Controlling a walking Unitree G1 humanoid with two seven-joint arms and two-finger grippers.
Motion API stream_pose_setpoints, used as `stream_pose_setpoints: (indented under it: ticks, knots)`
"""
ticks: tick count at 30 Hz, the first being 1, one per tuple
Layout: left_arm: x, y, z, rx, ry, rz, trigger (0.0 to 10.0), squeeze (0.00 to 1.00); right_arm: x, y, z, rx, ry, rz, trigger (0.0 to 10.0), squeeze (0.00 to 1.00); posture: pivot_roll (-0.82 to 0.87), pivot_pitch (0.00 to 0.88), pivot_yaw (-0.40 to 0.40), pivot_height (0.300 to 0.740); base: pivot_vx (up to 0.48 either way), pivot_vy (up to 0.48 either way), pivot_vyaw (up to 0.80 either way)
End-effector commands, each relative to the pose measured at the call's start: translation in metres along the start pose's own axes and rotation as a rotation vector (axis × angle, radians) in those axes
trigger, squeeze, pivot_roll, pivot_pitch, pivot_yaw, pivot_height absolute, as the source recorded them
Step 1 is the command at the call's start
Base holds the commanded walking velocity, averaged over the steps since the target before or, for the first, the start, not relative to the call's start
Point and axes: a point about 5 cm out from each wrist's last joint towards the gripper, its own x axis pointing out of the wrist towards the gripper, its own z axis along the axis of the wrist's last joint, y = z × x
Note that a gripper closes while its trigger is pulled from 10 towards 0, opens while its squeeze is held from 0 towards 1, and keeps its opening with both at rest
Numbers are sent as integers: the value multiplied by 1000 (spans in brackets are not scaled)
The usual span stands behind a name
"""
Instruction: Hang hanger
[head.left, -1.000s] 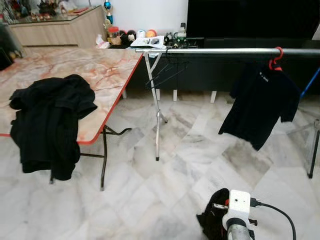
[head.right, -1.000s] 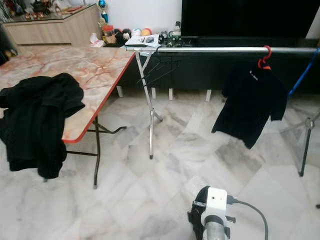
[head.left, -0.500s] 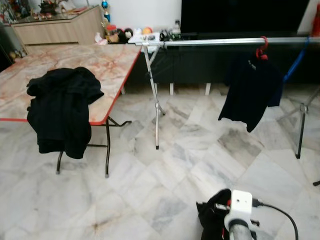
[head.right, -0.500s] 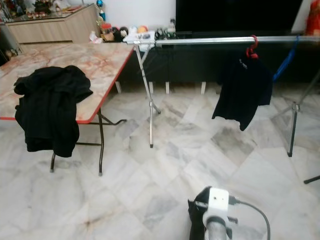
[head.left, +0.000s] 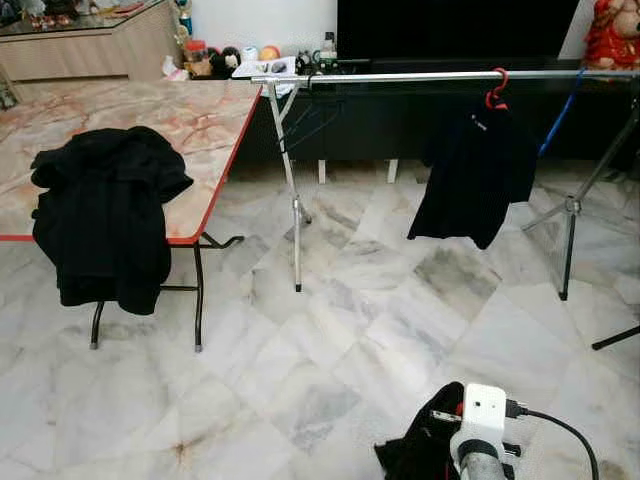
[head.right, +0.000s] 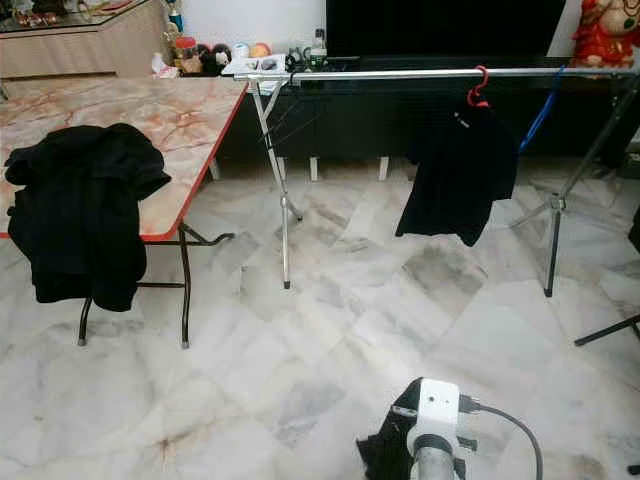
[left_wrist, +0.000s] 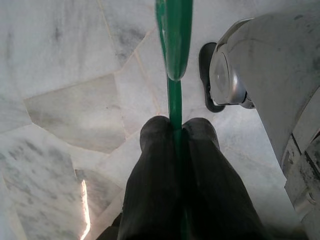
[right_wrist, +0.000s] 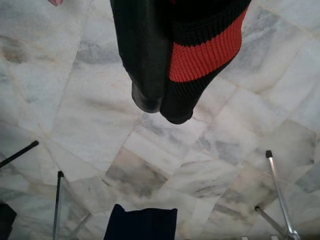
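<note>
Left end effector (left_wrist: 172, 135): fingers pressed together on a thin green hanger (left_wrist: 174, 40), whose hook and far end are cut off by the frame. Right end effector (right_wrist: 157, 102): one black finger shows beside a black-and-red knit garment (right_wrist: 205, 50); whether it is parted or closed cannot be told. Upper centre of the head view: a metal rail (head.left: 400, 77) carrying a dark shirt (head.left: 470, 175) on a red hanger (head.left: 494, 88). At left, a marble-patterned, red-edged surface (head.left: 200, 120) bears a crumpled black garment (head.left: 105, 215). The floor is veined marble tile.
</note>
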Motion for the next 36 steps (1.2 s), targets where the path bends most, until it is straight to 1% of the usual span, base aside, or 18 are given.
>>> stream_pose_setpoints:
  ticks: [1, 4, 8, 9, 10, 11, 12, 13, 14, 19, 21, 23, 25, 27, 28, 30, 34, 36]
  knots:
    - [2, -4, 22, 25, -110, -17, 10000, 0, 2, 0, 4, 11, -12, -2, 10000, 0, 82, 47, 56, 740, 0, 0, 0]
    - [2, -5, 25, 33, -140, -18, 10000, 0, 4, 0, 8, 14, -21, -2, 10000, 0, 82, 42, 59, 740, 0, 0, 0]
    - [0, -5, 34, 80, -230, -26, 10000, 0, 11, 0, 21, 29, -50, -5, 10000, 0, 82, 42, 59, 740, 0, 0, 0]
    - [1, 5, 70, 100, -343, -37, 10000, 0, 13, -1, 25, 41, -55, -11, 10000, 0, 82, 42, 59, 740, 0, 0, 0]
    - [-3, 17, 116, 126, -479, -50, 10000, 0, 16, -1, 29, 55, -57, -19, 10000, 0, 86, 35, 61, 740, 0, 0, 0]
    - [-7, 19, 141, 147, -551, -59, 10000, 0, 17, -2, 32, 63, -62, -22, 10000, 0, 89, 35, 61, 740, 0, 0, 0]
    - [-10, 18, 155, 163, -590, -61, 10000, 0, 18, -2, 34, 69, -69, -24, 10000, 0, 93, 34, 59, 740, 0, 0, 0]
    - [-10, 18, 155, 163, -590, -61, 10000, 0, 18, -2, 34, 69, -69, -24, 10000, 0, 93, 34, 59, 740, 0, 0, 0]
    - [-16, 14, 181, 209, -665, -65, 10000, 0, 22, -2, 42, 72, -89, -23, 10000, 0, 96, 34, 59, 740, 0, 0, 0]
    - [-20, 8, 194, 279, -711, -55, 10000, 0, 24, -3, 49, 76, -111, -29, 10000, 0, 93, 40, 58, 740, 0, 0, 0]
    - [-20, 6, 195, 355, -703, -39, 10000, 0, 24, -4, 49, 76, -113, -31, 10000, 0, 93, 43, 57, 740, 0, 0, 0]
    - [-16, 7, 191, 441, -655, -6, 10000, 0, 24, -5, 47, 73, -108, -32, 10000, 0, 95, 45, 58, 740, 0, 0, 0]
    - [-15, 7, 187, 494, -635, 6, 10000, 0, 23, -6, 45, 72, -103, -35, 10000, 0, 95, 46, 58, 740, 0, 0, 0]
    - [-10, 18, 175, 586, -560, 97, 10000, 0, 21, -9, 39, 66, -88, -43, 10000, 0, 93, 49, 60, 740, 0, 0, 0]
    - [-9, 27, 170, 652, -517, 178, 10000, 0, 20, -10, 37, 65, -83, -48, 10000, 0, 93, 49, 60, 740, 0, 0, 0]
    - [-9, 38, 167, 709, -489, 257, 10000, 0, 19, -12, 34, 61, -77, -50, 10000, 0, 93, 49, 60, 740, 0, 0, 0]
    - [-12, 52, 169, 671, -491, 350, 10000, 0, 18, -12, 31, 55, -71, -49, 10000, 0, 97, 53, 59, 740, 0, 0, 0]
    - [-12, 55, 170, 676, -490, 374, 10000, 0, 17, -12, 31, 55, -69, -50, 10000, 0, 98, 54, 58, 740, 0, 0, 0]
